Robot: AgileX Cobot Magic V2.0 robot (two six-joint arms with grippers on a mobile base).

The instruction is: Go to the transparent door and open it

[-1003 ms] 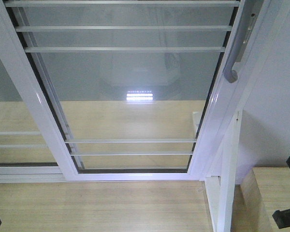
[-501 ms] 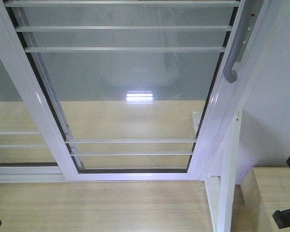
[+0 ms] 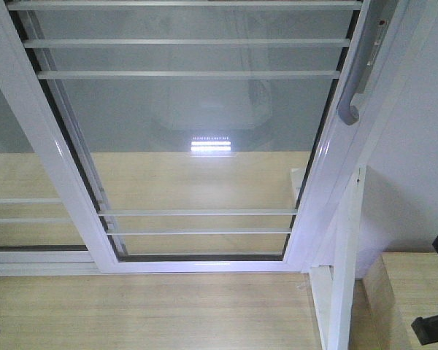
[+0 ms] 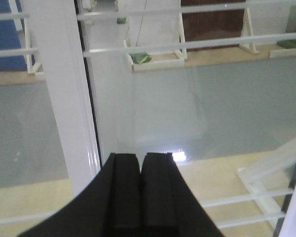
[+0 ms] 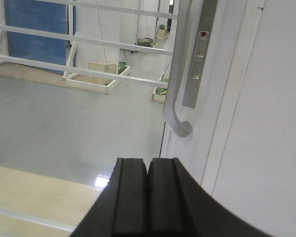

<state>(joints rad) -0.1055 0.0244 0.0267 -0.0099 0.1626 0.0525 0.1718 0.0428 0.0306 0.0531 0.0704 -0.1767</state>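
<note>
The transparent door (image 3: 190, 138) fills the front view: clear glass in a white frame with thin horizontal white bars. Its curved grey pull handle (image 3: 356, 73) runs down the right stile, ending in a hook. In the right wrist view the same handle (image 5: 176, 84) hangs just above and right of my right gripper (image 5: 147, 163), which is shut and empty, apart from the handle. My left gripper (image 4: 140, 158) is also shut and empty, facing the glass beside a white vertical frame post (image 4: 69, 94). Only small black parts of the arms show at the front view's lower corners.
A second barred glass panel (image 3: 14, 182) overlaps on the left. A plain white wall (image 3: 416, 168) stands right of the door, with a wooden ledge (image 3: 409, 292) below it. Light wood flooring (image 3: 146, 313) lies before the door track. Beyond the glass are white frames and green items.
Almost nothing differs; the black arm part at the lower left corner of the front view has risen slightly. The door and handle look the same.
</note>
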